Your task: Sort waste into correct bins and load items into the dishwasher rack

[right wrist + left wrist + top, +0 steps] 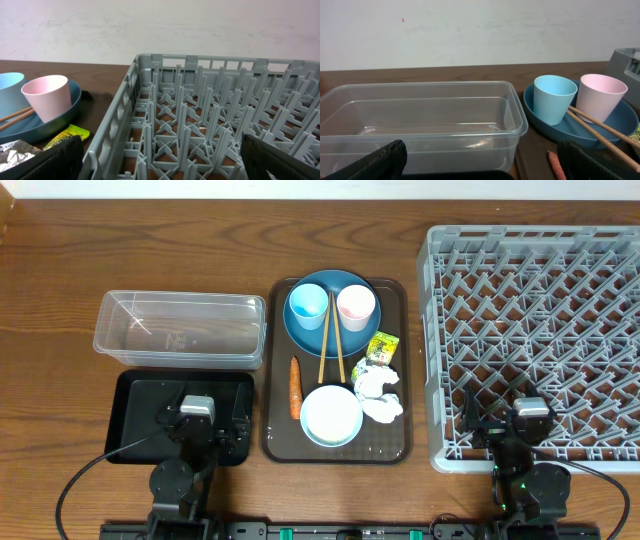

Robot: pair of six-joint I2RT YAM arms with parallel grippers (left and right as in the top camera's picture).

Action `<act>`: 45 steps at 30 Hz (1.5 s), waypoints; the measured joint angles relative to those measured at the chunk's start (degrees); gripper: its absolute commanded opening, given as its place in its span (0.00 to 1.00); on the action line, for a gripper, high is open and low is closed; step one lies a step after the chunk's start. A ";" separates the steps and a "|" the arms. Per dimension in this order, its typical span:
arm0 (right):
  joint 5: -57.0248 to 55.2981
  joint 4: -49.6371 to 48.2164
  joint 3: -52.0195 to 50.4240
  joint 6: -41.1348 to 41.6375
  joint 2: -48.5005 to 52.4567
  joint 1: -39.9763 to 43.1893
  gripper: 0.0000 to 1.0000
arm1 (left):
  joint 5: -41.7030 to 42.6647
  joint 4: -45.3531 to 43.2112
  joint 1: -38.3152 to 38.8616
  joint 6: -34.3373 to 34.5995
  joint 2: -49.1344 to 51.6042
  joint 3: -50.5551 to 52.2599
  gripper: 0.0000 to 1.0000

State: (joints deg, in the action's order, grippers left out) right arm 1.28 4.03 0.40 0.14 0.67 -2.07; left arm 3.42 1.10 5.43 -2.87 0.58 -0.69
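Observation:
On the brown serving tray (280,442) a blue plate (352,284) holds a light-blue cup (308,305), a pink cup (356,306) and wooden chopsticks (324,340). A carrot (295,387), a white bowl (331,416), crumpled tissue (379,394) and a yellow-green wrapper (381,346) lie beside it. The clear tub (180,330) and black tray (140,395) sit at left. The grey rack (540,330) is at right. My left gripper (200,420) is open over the black tray. My right gripper (528,425) is open over the rack's near edge. Both are empty.
The left wrist view shows the clear tub (420,120), both cups (555,97) (600,95), chopsticks (600,127) and the carrot tip (556,165). The right wrist view shows the rack (210,115), the pink cup (47,95) and the wrapper (67,136). A wall stands behind.

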 measured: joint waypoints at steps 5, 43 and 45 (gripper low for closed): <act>0.00 0.00 0.00 0.00 0.00 0.00 0.99 | 0.00 0.02 0.00 0.00 0.00 0.00 0.98; 0.00 0.00 0.00 0.00 0.00 0.02 0.99 | 2.23 22.08 0.00 10.67 7.15 -23.96 0.98; 0.00 0.00 0.00 0.00 0.02 0.00 0.99 | 2.25 26.88 0.00 11.04 11.89 -30.45 0.98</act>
State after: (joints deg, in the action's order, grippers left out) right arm 1.28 4.03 0.40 0.14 0.69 -2.07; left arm 5.67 27.99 5.43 8.16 12.47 -31.14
